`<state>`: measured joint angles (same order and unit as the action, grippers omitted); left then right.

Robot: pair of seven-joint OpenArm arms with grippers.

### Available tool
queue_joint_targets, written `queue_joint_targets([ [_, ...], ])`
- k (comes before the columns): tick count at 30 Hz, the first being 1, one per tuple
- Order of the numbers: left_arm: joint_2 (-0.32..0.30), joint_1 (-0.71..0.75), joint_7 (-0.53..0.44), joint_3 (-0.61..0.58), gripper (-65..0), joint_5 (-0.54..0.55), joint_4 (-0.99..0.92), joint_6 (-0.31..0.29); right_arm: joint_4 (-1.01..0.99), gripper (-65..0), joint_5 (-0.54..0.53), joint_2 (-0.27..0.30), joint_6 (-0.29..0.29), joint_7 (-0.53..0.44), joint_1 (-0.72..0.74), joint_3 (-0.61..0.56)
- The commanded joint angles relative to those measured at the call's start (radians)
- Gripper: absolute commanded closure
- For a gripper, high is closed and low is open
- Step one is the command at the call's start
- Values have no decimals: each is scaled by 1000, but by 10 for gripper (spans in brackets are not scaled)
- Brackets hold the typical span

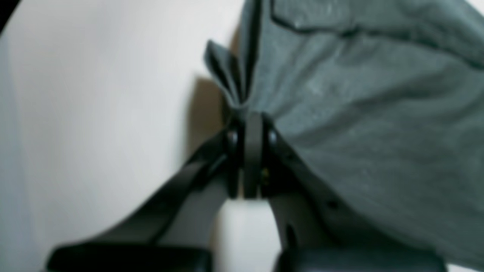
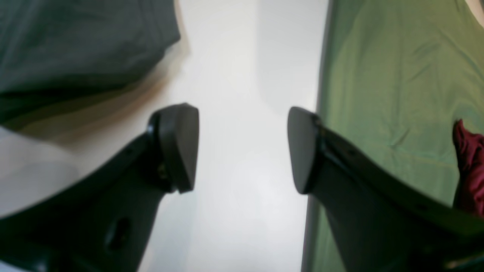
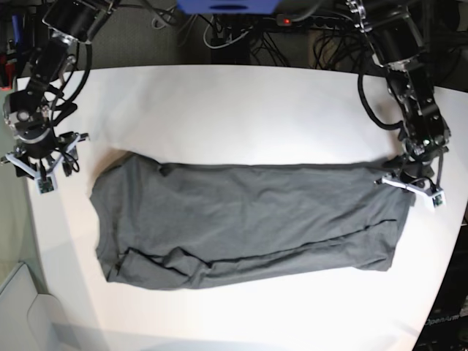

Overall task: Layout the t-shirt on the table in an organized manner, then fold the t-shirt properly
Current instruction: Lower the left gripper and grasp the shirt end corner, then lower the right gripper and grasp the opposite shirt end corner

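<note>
Jaws of left gripper (image 1: 252,124) pinched on hem corner of t-shirt (image 3: 248,223), apparently to tension it flat. Right gripper (image 2: 242,147) wide, empty, beside shirt over table (image 3: 241,110). Shirt spread lengthwise mid-table, partly folded.

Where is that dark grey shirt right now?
In the base view, the dark charcoal-grey fabric t-shirt lies across the white table, its right corner pinched by the left pincer.
</note>
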<state>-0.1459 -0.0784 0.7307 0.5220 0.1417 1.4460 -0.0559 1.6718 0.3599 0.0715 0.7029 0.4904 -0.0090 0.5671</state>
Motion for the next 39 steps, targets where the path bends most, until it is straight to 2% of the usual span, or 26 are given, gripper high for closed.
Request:
queue_joint_targets([
  [1, -7, -21, -13, 2, -2, 5, 31, -3, 21, -377, -8, 12, -5, -22, 16, 1],
  [7, -5, -21, 22, 2, -2, 6, 51, -3, 21, -421, -8, 12, -5, -22, 14, 4],
  [39, -5, -19, 22, 2, -2, 2, 40, -3, 21, -419, -8, 14, -5, -22, -12, 4],
])
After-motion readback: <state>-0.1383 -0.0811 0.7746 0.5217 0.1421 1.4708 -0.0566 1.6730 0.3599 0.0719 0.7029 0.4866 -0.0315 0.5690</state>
